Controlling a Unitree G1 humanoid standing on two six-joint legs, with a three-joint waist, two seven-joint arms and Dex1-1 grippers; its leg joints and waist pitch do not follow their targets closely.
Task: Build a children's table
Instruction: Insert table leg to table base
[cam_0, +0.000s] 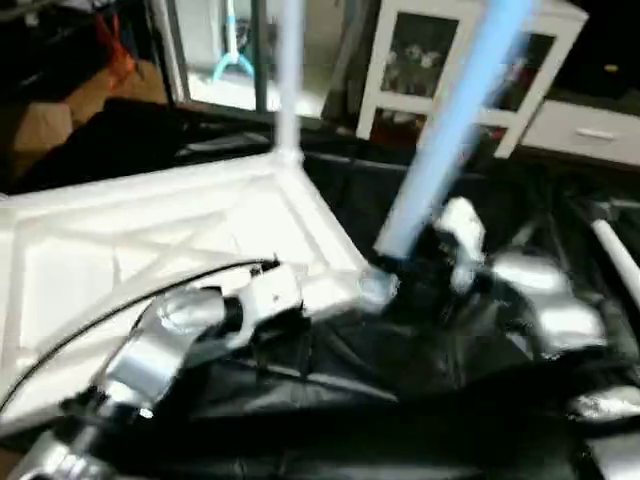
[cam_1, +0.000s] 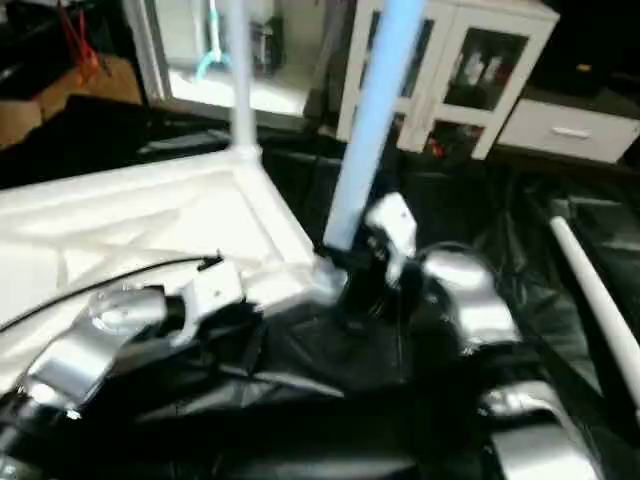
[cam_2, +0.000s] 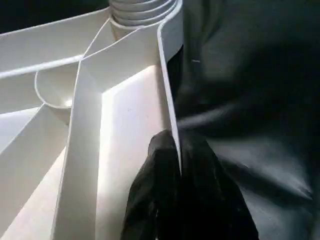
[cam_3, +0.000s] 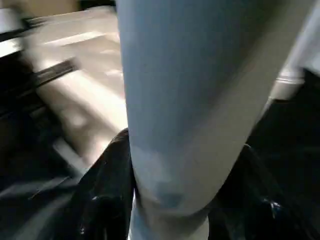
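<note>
the upturned white tabletop (cam_0: 150, 240) lies rib-side up on a black-draped surface (cam_0: 420, 350), one leg (cam_0: 288, 80) already standing upright in its far corner socket. a second leg (cam_1: 375, 110), bluish in this light, rises tilted from the near corner socket (cam_1: 322, 275), its foot at or in the socket; how deep it sits cannot be told. the right gripper (cam_3: 165, 200) has its jaws clasped around the thick lower end of that leg, just above the socket. the left gripper (cam_2: 177, 165) has its jaws pinched tight on the thin side rim of the tabletop, one finger inside the wall and one outside, a short way along from the near corner. a third leg (cam_1: 600, 300) lies loose on the black cloth off to the robot's right, well apart from the tabletop. behind stand a white glass-doored cabinet (cam_0: 440, 60) and, at far left, cardboard boxes (cam_0: 60, 110).

the parts look like light, hollow moulded plastic: stiff enough to push against, but smooth and likely slippery under the fingers. the long leg would lever hard on any grip taken high, so low by the socket seems the sensible hold, while the ribbed rim, thin yet braced by the x-ribs, gives the other arm a firm edge to steady the tabletop.
</note>
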